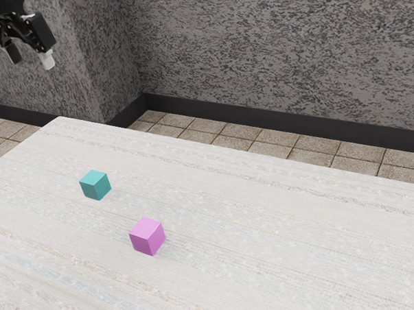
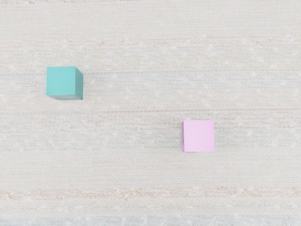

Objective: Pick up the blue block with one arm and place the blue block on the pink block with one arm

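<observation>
The blue block, teal in colour, sits on the pale wooden table toward the exterior view's left. The pink block rests nearer the front, a short gap to the right of the blue one; the two do not touch. My gripper hangs high at the exterior view's upper left, far above both blocks, open with nothing between its fingers. From the wrist view I look straight down on the blue block and the pink block, both upright and apart.
A rough grey wall with a dark baseboard stands behind the table, across a strip of tiled floor. The table's far edge runs diagonally behind the blocks.
</observation>
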`<state>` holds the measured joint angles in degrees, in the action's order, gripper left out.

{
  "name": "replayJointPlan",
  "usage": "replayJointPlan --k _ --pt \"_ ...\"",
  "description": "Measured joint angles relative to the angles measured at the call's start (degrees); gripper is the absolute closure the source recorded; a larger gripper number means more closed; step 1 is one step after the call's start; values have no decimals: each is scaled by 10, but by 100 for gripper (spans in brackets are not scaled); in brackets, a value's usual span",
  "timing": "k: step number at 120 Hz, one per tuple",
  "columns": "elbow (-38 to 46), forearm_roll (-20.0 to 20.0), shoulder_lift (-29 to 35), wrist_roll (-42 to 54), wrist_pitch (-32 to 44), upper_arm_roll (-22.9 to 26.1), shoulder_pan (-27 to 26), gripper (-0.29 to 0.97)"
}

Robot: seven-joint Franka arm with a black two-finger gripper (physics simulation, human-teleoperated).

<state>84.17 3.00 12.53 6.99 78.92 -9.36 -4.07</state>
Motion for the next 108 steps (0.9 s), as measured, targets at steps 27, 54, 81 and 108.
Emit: replayJointPlan --k 27,54,81,108 --pt "12 -4 -48 33 9 -49 -7 0" --pt "86 65 -89 25 87 -152 8 0" --pt "154 80 -167 16 217 -175 7 0" --pt "265 94 -170 23 368 -179 9 0"
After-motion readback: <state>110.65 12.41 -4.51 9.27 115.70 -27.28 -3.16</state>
